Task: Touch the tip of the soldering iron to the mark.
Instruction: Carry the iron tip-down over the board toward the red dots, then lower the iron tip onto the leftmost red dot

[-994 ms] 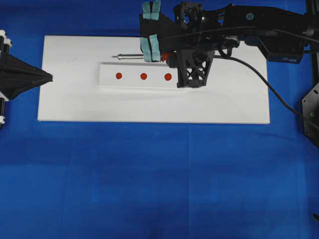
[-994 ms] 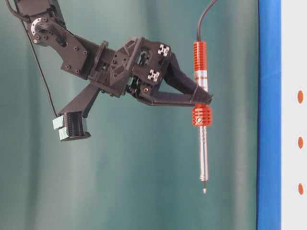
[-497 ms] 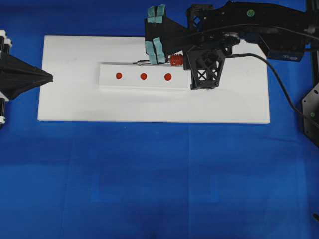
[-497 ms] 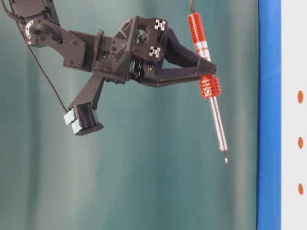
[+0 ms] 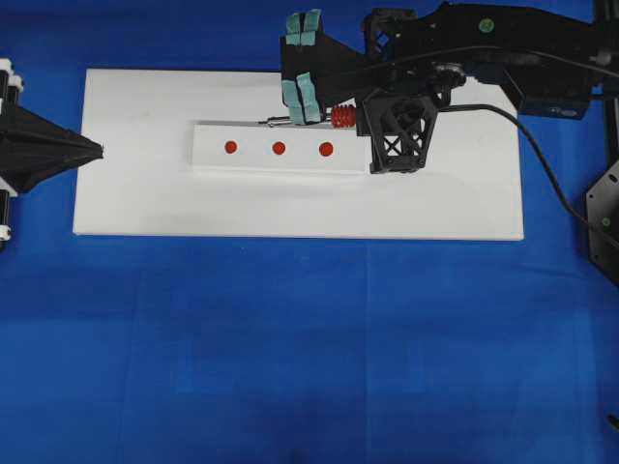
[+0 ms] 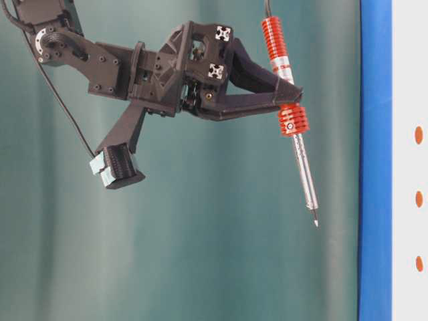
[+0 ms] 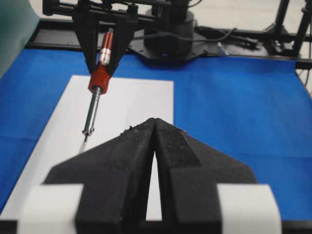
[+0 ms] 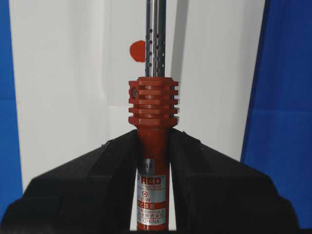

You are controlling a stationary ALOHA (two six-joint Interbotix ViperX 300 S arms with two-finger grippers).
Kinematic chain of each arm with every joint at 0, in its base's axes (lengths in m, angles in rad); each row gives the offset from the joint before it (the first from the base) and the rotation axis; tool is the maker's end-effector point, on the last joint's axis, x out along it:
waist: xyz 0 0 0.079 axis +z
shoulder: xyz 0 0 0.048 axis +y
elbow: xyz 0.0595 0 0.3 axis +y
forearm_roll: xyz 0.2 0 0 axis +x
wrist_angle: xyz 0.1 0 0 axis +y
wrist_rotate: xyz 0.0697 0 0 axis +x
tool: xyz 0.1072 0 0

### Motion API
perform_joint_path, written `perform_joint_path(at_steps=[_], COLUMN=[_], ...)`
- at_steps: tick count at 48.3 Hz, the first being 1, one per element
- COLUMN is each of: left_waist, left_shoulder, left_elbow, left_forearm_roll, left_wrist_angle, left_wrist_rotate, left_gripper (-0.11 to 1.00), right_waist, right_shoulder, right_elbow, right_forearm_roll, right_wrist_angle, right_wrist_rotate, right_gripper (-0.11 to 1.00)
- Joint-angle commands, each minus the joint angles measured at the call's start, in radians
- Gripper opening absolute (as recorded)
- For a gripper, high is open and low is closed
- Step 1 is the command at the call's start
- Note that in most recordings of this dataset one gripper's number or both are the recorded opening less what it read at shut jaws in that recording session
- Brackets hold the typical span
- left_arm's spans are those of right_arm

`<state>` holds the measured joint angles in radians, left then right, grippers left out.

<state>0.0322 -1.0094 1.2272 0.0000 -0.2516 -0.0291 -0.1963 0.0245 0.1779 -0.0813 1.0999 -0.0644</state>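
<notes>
My right gripper is shut on the red-orange handle of the soldering iron, just behind its ribbed collar. The iron hangs in the air, tilted, with its metal shaft pointing down at the board. The tip is well clear of the surface. Three red marks lie in a row on a white strip. From overhead the tip is over the strip's far edge. One mark shows just left of the shaft. My left gripper is shut and empty at the board's left edge.
The strip lies on a white board set on a blue table cover. The iron's black cord trails off to the right. A black bracket with teal pads sticks out from the right arm over the board's far edge.
Over the last second my right gripper shifted right and tilted the iron, swinging its tip down toward the board. Since half a second ago it has barely moved. The left arm stayed still.
</notes>
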Motion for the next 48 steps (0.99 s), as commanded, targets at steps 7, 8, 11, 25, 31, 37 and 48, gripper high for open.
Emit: perform_joint_path(at_steps=[7,8,11,25,31,37,48], left_waist=[0.000,0.000,0.000,0.000,0.000,0.000,0.000], left_shoulder=[0.008,0.008,0.008,0.008,0.008,0.008,0.008], left_elbow=[-0.011,-0.011,-0.011,-0.011,-0.009,-0.011,-0.011], left_forearm_roll=[0.002,0.002,0.002,0.002,0.002,0.002,0.002], left_wrist_angle=[-0.006,-0.006,-0.006,-0.011,-0.011,-0.011,-0.011], left_wrist_rotate=[0.000,0.000,0.000,0.000,0.000,0.000,0.002], left_gripper=[0.00,0.00,0.00,0.00,0.00,0.00,0.00], right_waist=[-0.002,-0.002,-0.003,0.009,0.009,0.009,0.008], right_shoulder=[-0.021,-0.021,-0.021,0.011,0.041,0.084,0.146], right_elbow=[-0.028,-0.028,-0.028,-0.028,-0.028,-0.028,-0.028], right_forearm_roll=[0.002,0.002,0.002,0.002,0.002,0.002,0.003], right_wrist_angle=[-0.005,-0.005,-0.005,-0.032,-0.061,-0.097,-0.156], right_wrist_rotate=[0.003,0.003,0.003,0.014,0.018,0.017,0.014], right_gripper=[0.06,0.06,0.06,0.06,0.06,0.06,0.06])
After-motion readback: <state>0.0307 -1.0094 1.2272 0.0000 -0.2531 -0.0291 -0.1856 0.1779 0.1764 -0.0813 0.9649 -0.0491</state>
